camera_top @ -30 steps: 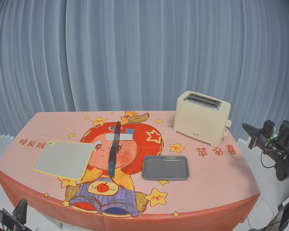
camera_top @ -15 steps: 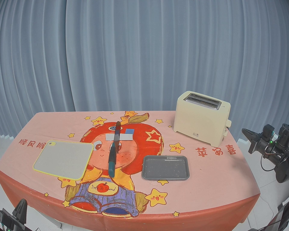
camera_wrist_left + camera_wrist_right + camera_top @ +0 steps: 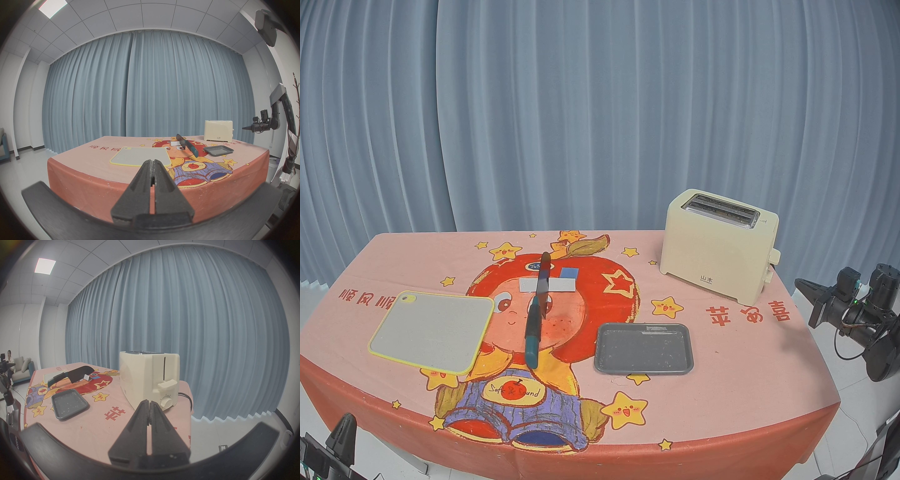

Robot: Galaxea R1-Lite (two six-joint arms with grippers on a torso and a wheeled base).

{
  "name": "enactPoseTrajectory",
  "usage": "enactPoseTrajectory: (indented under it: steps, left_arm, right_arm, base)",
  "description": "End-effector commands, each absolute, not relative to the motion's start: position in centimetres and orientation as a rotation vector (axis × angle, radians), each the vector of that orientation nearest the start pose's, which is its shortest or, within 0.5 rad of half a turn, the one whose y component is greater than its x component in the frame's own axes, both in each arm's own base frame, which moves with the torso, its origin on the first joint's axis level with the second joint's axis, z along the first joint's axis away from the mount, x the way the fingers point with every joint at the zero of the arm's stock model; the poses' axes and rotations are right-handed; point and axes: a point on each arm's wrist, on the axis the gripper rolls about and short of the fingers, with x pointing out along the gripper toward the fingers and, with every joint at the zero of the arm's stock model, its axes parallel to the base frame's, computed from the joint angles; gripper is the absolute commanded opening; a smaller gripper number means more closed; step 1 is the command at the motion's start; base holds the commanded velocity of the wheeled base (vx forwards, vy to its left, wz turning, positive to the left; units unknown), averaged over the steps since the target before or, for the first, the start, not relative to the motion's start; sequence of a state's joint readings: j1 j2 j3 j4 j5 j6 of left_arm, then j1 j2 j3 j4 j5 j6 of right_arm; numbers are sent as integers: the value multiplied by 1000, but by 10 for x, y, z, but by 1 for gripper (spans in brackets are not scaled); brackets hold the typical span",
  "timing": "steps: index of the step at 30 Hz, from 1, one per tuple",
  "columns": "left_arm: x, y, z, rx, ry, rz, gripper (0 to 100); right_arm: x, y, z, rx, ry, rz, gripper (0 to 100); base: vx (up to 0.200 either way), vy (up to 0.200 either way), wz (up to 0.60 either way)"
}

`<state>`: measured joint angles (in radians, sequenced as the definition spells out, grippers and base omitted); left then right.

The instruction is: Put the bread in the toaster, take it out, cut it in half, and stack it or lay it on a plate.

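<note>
Curtain (image 3: 600, 112): blue-grey, pleated, full ht, spans back wall.
Ceiling (image 3: 156, 14): white tile grid.
Light (image 3: 45, 266): 1 lit panel.
Walls (image 3: 31, 333): white.
Floor (image 3: 18, 175): pale, glossy.
Sofa (image 3: 24, 372): light, far corner.

right claw (image 3: 804, 290) lower, slightly further left

A table (image 3: 750, 375) covered by a pink cartoon cloth is seen in the head view. On it, a cutting board (image 3: 432, 331) is laid at the lower left, a knife (image 3: 536, 312) in the centre, a grey tray (image 3: 644, 349) right of centre, and a cream toaster (image 3: 719, 245) at the right.
</note>
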<state>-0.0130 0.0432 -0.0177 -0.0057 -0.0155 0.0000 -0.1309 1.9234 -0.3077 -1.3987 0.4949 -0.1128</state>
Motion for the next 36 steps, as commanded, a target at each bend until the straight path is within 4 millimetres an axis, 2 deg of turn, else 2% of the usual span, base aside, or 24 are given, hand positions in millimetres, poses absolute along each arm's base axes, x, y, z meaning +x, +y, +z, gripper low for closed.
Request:
enactPoseTrajectory:
  steps: [1, 17, 32, 36]
  left_arm:
    - [-19, 0, 77, 0, 38, -29, 0]
    - [-19, 0, 77, 0, 38, -28, 0]
    - [-19, 0, 77, 0, 38, -29, 0]
    - [-19, 0, 77, 0, 38, -28, 0]
  right_arm:
    - [269, -25, 75, -40, 210, 376, 0]
    - [273, -24, 65, -46, 238, 384, 0]
    - [292, -19, 49, -49, 204, 407, 0]
    - [303, -20, 46, -51, 191, 406, 0]
  base:
    - [0, 0, 0]
    - [0, 0, 0]
    - [0, 0, 0]
    - [0, 0, 0]
